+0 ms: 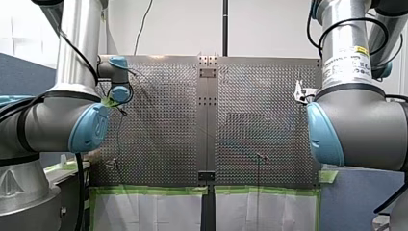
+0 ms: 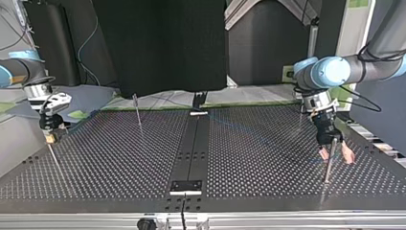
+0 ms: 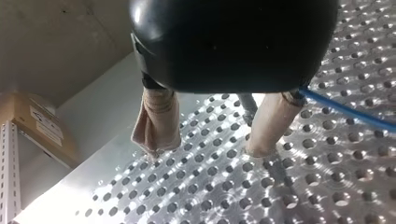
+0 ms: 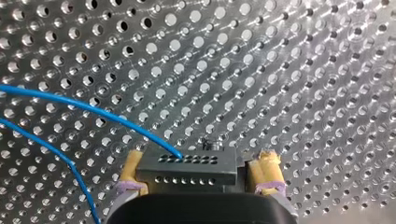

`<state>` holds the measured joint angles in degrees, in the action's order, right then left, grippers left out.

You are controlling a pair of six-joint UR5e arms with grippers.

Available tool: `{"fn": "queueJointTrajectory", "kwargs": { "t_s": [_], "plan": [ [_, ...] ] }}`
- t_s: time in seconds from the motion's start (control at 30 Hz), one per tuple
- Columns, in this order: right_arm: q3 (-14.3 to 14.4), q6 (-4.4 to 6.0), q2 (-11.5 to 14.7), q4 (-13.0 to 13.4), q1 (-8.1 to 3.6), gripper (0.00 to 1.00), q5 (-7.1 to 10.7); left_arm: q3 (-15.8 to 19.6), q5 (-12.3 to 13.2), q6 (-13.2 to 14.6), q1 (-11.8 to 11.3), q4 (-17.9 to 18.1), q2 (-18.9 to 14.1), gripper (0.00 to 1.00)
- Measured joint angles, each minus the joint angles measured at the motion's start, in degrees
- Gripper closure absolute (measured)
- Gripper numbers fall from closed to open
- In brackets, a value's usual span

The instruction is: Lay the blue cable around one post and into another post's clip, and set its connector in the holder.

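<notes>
In the right wrist view a dark grey connector [image 4: 187,169] sits between the yellow pads [image 4: 265,168] of my right gripper [image 4: 200,157], which is shut on it just above the perforated plate. The blue cable [image 4: 93,109] leaves the connector's top and curves away; a second stretch of the cable runs beside it. At the top view's left, my right gripper [image 2: 49,136] hangs over a thin post [image 2: 55,160]. My left gripper [image 2: 336,155] stands open at that view's right, beige pads [image 3: 156,126] either side of a post [image 2: 328,166]. The cable [image 3: 348,111] passes beside one finger.
A third thin post [image 2: 138,112] stands at the far side of the table [image 2: 119,163]. A black centre rail [image 2: 194,148] carries a small black plate [image 2: 186,187] near the front edge and a bracket [image 2: 198,103] at the far end.
</notes>
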<state>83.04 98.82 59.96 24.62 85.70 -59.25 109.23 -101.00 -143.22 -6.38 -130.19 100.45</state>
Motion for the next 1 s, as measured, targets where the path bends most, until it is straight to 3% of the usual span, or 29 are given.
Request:
{"fn": "queueJointTrajectory", "kwargs": {
  "t_s": [0.57,1.0],
  "plan": [
    [0.0,0.0,0.0,0.0,0.0,0.0,0.0,0.22,-0.1,5.42,3.19,-7.01,-0.14,0.0],
    [0.0,0.0,0.0,0.0,0.0,0.0,0.0,3.52,-4.14,5.59,3.7,-9.0,-1.45,0.0]
  ]
}}
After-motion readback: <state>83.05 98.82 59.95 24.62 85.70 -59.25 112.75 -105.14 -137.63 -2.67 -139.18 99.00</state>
